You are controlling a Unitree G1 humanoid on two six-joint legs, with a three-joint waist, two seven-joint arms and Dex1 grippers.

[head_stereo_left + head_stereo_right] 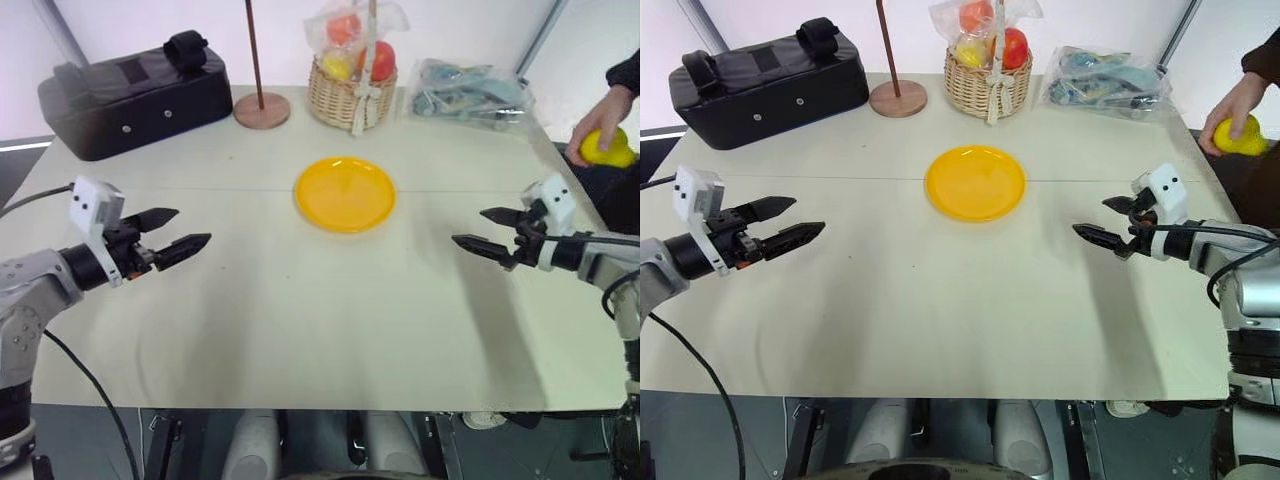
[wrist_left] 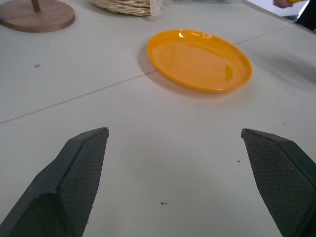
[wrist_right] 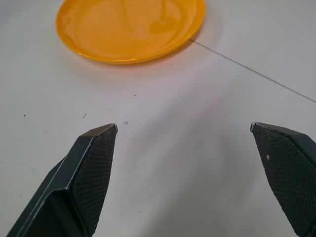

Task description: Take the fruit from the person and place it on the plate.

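I see my left gripper [image 1: 186,229] and right gripper [image 1: 476,230] hovering over the table [image 1: 300,310], both spread wide and empty, aimed inward; the person's hand [image 1: 598,115] grasps the fruit [image 1: 611,148]; no readable labels.

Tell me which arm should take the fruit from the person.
Right. The person's hand holds the fruit off the table's right edge, just beyond the right gripper, which is open and empty. The left gripper, also open, hovers at the far side, across the plate.

Person's hand [image 1: 598,122] grips the yellow fruit [image 1: 611,148] beyond the table's right edge; yellow-orange plate [image 1: 346,194] mid-table.
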